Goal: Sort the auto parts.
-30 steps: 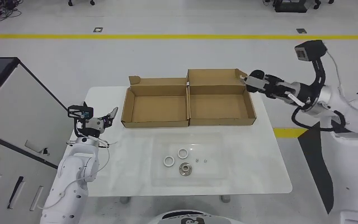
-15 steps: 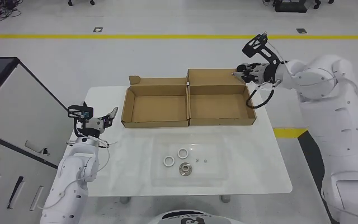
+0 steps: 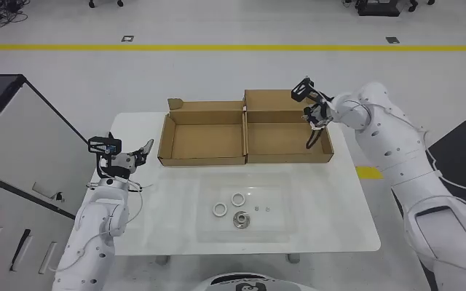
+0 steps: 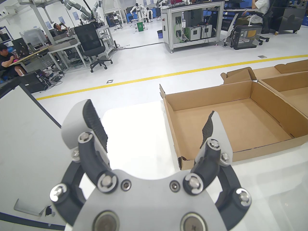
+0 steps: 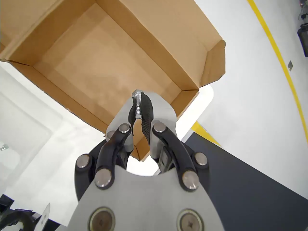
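Note:
Two open cardboard boxes stand side by side at the back of the table, the left box and the right box. My right gripper hangs over the right box's right end, shut on a threaded metal bolt. Near the table's front lie two white rings, a round metal part and small bits. My left gripper stands open and holds nothing by the table's left edge, short of the left box.
The loose parts rest in a clear tray on the white table. A grey cabinet stands just off the table's left side. Bare tabletop lies between the boxes and the parts.
My right arm has swung from beyond the right box's far right corner to above its right end, and the gripper has tipped downward. The left arm has kept still.

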Available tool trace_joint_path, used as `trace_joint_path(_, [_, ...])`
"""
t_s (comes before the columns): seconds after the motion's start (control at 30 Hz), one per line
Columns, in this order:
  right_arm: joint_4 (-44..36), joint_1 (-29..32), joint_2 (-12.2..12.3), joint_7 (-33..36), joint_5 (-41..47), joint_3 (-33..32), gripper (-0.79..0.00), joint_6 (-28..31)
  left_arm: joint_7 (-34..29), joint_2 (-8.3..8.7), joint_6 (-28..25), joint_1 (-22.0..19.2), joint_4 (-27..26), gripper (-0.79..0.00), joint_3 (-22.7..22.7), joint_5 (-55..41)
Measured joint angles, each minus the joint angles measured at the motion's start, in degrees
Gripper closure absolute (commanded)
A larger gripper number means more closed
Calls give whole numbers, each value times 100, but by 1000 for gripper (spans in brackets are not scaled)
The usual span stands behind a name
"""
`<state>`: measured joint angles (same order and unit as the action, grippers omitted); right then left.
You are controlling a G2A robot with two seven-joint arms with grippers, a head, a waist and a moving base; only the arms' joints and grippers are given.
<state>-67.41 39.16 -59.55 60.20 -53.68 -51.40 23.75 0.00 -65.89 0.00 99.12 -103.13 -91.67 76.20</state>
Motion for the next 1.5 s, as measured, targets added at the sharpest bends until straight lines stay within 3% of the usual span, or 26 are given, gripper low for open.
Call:
trace_joint_path(0.5, [1666, -256, -477, -406, -49, 891, 0, -104, 0, 0, 0, 0, 0, -785, 0, 0])
trace_joint_path(1.13, [2478, -340, -726, -681, -191, 1113, 0, -120, 0, 0, 0, 0, 0, -785, 0, 0])
trace_joint_path(1.17, [2502, -342, -734, -698, -198, 1116, -12, -121, 0, 0, 0, 0, 0, -785, 0, 0])
trace_joint_path(1.23, [2556, -347, -753, -722, -226, 1127, -132, -124, 0, 0, 0, 0, 0, -785, 0, 0])
trace_joint_path(1.33, [2619, -361, -780, -738, -254, 1138, -200, -131, 0, 0, 0, 0, 0, -785, 0, 0])
trace_joint_path(1.5, [2687, -386, -815, -805, -276, 1131, -243, -129, 0, 0, 0, 0, 0, -785, 0, 0])
